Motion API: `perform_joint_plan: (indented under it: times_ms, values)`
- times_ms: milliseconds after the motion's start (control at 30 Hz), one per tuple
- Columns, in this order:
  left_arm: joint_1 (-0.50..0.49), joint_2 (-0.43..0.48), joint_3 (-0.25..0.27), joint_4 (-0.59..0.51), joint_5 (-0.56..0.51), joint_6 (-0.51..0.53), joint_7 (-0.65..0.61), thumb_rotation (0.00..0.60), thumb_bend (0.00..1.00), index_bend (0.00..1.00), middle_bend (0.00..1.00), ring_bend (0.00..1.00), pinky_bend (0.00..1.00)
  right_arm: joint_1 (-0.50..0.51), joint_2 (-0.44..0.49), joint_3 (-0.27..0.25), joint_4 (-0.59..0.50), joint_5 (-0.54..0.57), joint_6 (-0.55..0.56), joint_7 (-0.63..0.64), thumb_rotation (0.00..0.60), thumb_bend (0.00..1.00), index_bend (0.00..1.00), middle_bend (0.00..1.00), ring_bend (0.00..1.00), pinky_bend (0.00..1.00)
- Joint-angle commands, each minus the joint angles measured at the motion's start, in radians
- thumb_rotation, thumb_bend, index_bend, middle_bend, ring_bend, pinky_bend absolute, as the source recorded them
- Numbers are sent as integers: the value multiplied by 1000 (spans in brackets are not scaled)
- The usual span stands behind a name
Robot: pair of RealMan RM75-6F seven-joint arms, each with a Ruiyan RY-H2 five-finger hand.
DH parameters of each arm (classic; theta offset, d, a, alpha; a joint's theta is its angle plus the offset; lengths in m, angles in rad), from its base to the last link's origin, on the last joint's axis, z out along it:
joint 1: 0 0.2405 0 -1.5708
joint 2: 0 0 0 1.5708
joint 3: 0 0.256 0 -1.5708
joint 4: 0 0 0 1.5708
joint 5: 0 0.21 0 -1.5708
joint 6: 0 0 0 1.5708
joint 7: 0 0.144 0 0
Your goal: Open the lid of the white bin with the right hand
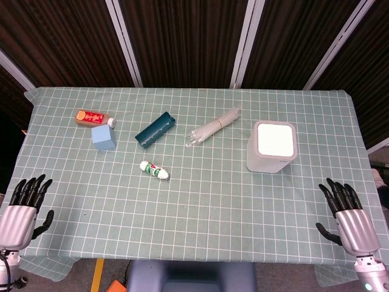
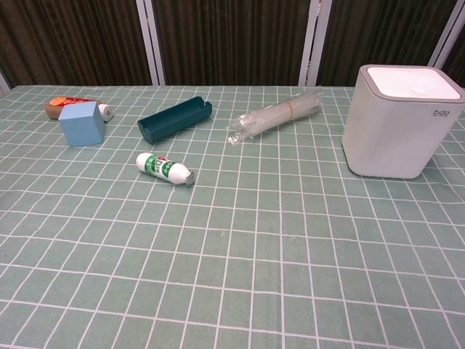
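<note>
The white bin (image 1: 271, 148) (image 2: 398, 122) stands upright on the right side of the table, its flat white lid (image 1: 275, 139) (image 2: 411, 81) down. My right hand (image 1: 344, 212) hovers at the front right edge of the table, fingers spread and holding nothing, well short of the bin. Over the front left corner my left hand (image 1: 25, 204) is also spread and empty. Neither hand appears in the chest view.
A green checked cloth (image 1: 213, 201) covers the table. On the left lie a brown bottle (image 1: 93, 117), a light blue cube (image 1: 103, 137), a teal tray (image 1: 155, 129) and a small white tube (image 1: 154, 170). A bundle of clear straws (image 1: 214, 126) lies left of the bin.
</note>
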Motion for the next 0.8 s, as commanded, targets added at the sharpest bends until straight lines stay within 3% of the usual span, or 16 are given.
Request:
perform_joint_plan:
  times_ms: [33, 133, 200, 300, 367, 400, 467, 600, 800]
  values:
    - [0, 1, 1, -1, -2, -3, 1, 600, 452, 0, 0, 0, 3, 1, -12, 14, 9, 2, 14, 5, 600, 330, 0, 45, 0, 0]
    - [3, 3, 1, -3, -6, -1, -3, 600, 452, 0, 0, 0, 3, 14, -41, 36, 34, 20, 10, 19, 600, 331, 0, 319, 86, 10]
    - [8, 5, 2, -1, -5, 6, -7, 600, 452, 0, 0, 0, 3, 34, -56, 57, 44, 41, -11, 21, 600, 331, 0, 578, 331, 125]
    - [9, 6, 3, 0, -5, 8, -10, 600, 452, 0, 0, 0, 10, 46, -58, 66, 45, 49, -26, 21, 600, 331, 0, 815, 622, 383]
    - [14, 7, 5, 1, -9, 10, -15, 600, 451, 0, 0, 0, 19, 75, -57, 86, 36, 65, -62, 25, 600, 330, 0, 957, 855, 654]
    - [19, 7, 10, 4, -6, 13, -19, 600, 452, 0, 0, 0, 23, 104, -52, 106, 22, 86, -101, 30, 600, 330, 0, 999, 954, 778]
    - [17, 5, 12, 6, 7, 19, -24, 600, 452, 0, 0, 0, 20, 203, -41, 167, -18, 163, -246, 32, 600, 330, 0, 1000, 999, 861]
    - [18, 10, 8, 6, -5, 13, -30, 600, 453, 0, 0, 0, 46, 318, -14, 220, -76, 323, -442, -54, 600, 330, 0, 1000, 1000, 925]
    - [28, 10, 12, 17, 1, 29, -44, 600, 453, 0, 0, 0, 53, 399, -34, 244, -88, 462, -533, -147, 600, 439, 0, 1000, 1000, 971]
